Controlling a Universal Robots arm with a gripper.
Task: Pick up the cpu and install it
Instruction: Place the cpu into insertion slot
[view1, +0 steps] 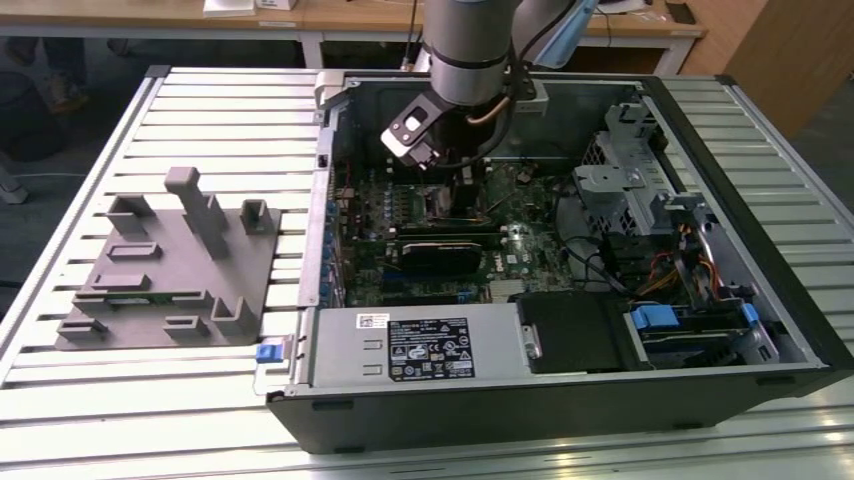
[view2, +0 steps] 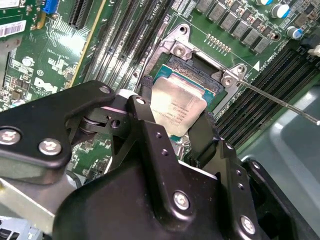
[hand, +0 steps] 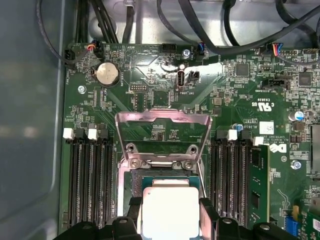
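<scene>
Cpu: one edge cut off in the first wrist view; near part (and the socket beneath) hidden behind the end effector in the second wrist view.

One arm, one gripper, one cpu. One case and one tray at the exterior view's left. One coin battery, two memory sticks, one socket plate.
</scene>
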